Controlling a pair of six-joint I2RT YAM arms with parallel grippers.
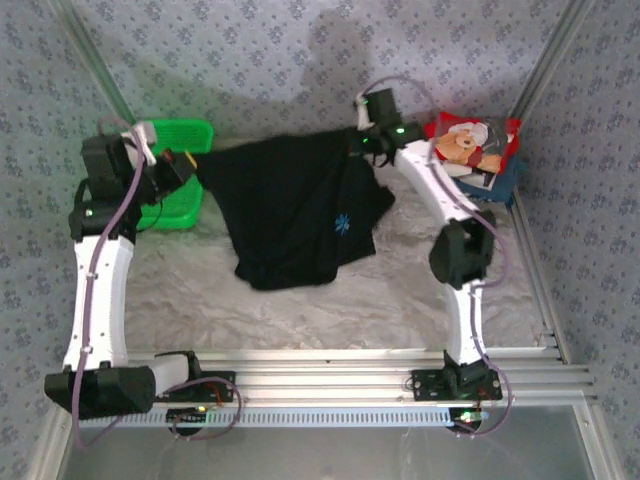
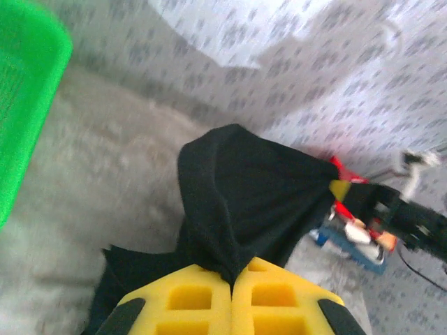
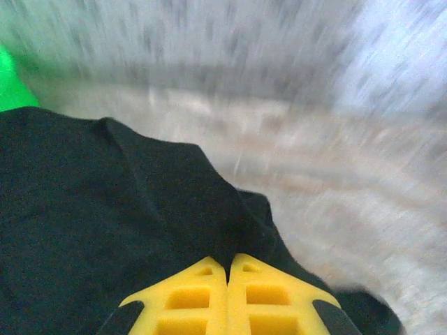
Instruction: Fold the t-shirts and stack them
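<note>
- Yellow pads of the left gripper [image 2: 232, 279] are pressed together, pinching a corner of the black t-shirt [image 2: 258, 195].
- Right gripper [image 3: 228, 269] is likewise clamped on the shirt's opposite corner.
- From above, the black t-shirt [image 1: 295, 215] is stretched between the two grippers, and its lower part sags toward the arm bases.
- Green basket [image 1: 185, 135] sits at the far left, just behind the left gripper [image 1: 188, 166].
- Folded stack with a red teddy-bear shirt [image 1: 465, 140] on top sits at the far right, beside the right gripper [image 1: 366, 140].
- Bare worktop [image 1: 400, 290] lies open between the shirt and the near rail.
</note>
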